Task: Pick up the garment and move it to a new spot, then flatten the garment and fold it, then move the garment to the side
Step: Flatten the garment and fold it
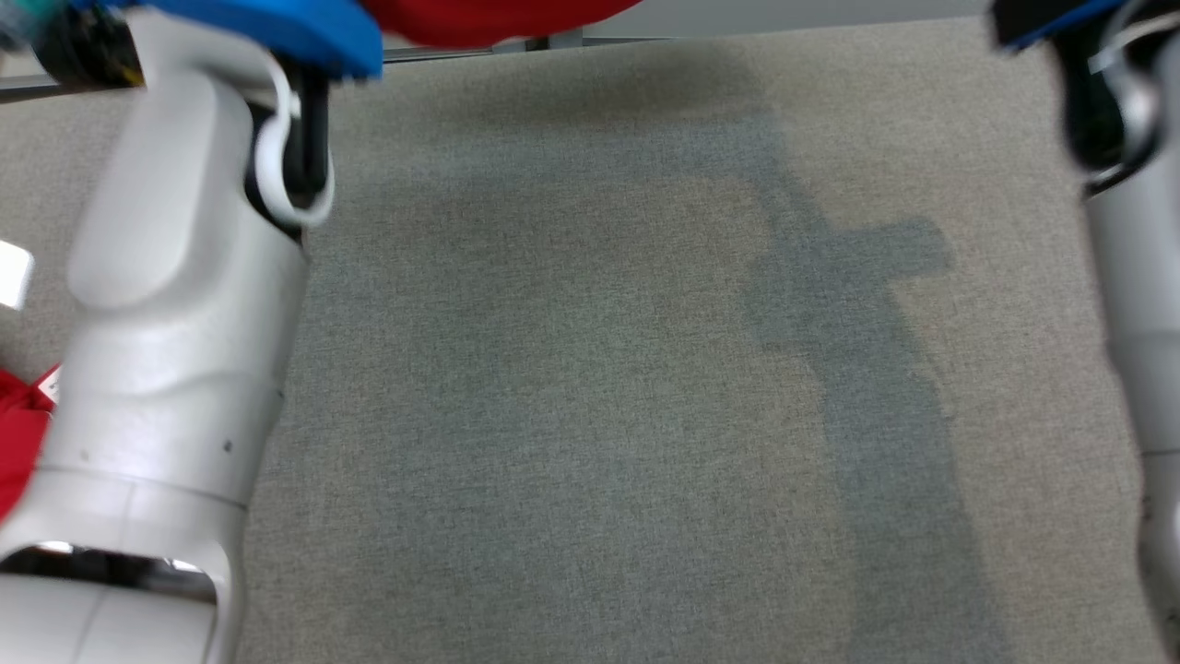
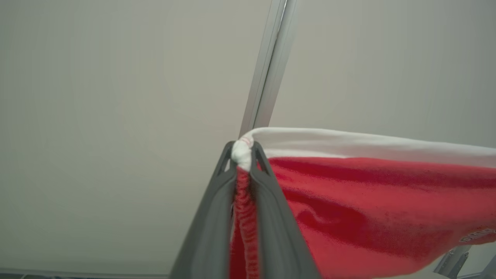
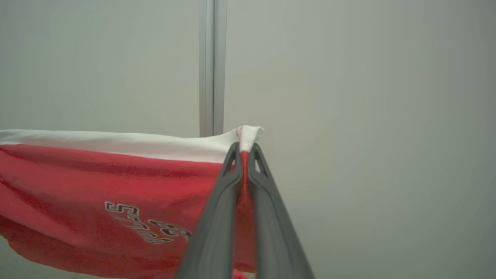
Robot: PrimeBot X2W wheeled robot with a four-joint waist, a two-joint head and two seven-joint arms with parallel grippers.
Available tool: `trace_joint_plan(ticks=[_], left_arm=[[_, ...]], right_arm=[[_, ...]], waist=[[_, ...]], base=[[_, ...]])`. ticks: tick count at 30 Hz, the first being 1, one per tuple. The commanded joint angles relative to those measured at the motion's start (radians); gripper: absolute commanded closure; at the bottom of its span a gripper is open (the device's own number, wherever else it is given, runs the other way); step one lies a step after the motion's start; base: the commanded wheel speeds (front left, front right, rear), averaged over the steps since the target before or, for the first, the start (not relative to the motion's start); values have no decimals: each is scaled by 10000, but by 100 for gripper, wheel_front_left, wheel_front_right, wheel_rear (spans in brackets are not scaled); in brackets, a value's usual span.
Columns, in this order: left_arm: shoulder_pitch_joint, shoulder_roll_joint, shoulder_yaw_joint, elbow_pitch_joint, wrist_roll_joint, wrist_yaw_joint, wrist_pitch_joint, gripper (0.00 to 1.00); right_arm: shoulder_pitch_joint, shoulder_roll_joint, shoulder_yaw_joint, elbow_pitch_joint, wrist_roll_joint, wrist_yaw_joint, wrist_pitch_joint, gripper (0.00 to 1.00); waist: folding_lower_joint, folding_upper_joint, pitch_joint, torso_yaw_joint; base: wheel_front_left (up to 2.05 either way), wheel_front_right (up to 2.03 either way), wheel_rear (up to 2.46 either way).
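The garment point(image 2: 372, 201) is red with a white band along its top edge and dark lettering. It hangs stretched in the air between my two grippers. In the left wrist view my left gripper point(image 2: 243, 155) is shut on one bunched white corner. In the right wrist view my right gripper point(image 3: 244, 146) is shut on the other corner of the garment point(image 3: 116, 182), which trails off to the left. In the head view a slice of the garment point(image 1: 489, 20) shows at the top edge, and both pale forearms rise along the left and right sides.
A grey fabric-covered table point(image 1: 599, 369) lies below, with the arms' shadows on it. A pale wall with a metal upright point(image 3: 212, 66) stands behind. A bit of red cloth point(image 1: 18, 433) shows at the left edge of the head view.
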Motion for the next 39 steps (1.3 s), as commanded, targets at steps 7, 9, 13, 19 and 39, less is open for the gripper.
trace_joint_plan(ticks=[7,9,13,19,39], left_arm=[[1889,-638,468,2192,572,-399,-37,100],[2330,-714,537,2477,626,-492,-39,100],[3318,-839,591,2390,866,-686,-39,100],[5410,-843,932,661,1692,-777,-39,100],[11407,-701,797,-5578,2624,-512,889,100]], right_arm=[[1712,1033,1647,2942,700,-12,-675,100],[2356,1179,1929,3346,1045,-12,-781,100],[3636,1186,2071,3355,1817,-12,-884,100],[5928,833,1393,1311,2049,-12,-883,100],[13395,943,-2093,-6459,31,-22,1010,100]], waist=[[1,-1,128,48],[1,-1,173,76],[1,-1,105,89],[1,-1,-436,37],[1,-1,-1957,69]], base=[[0,0,0],[0,0,0],[0,0,0],[0,0,0],[0,0,0]])
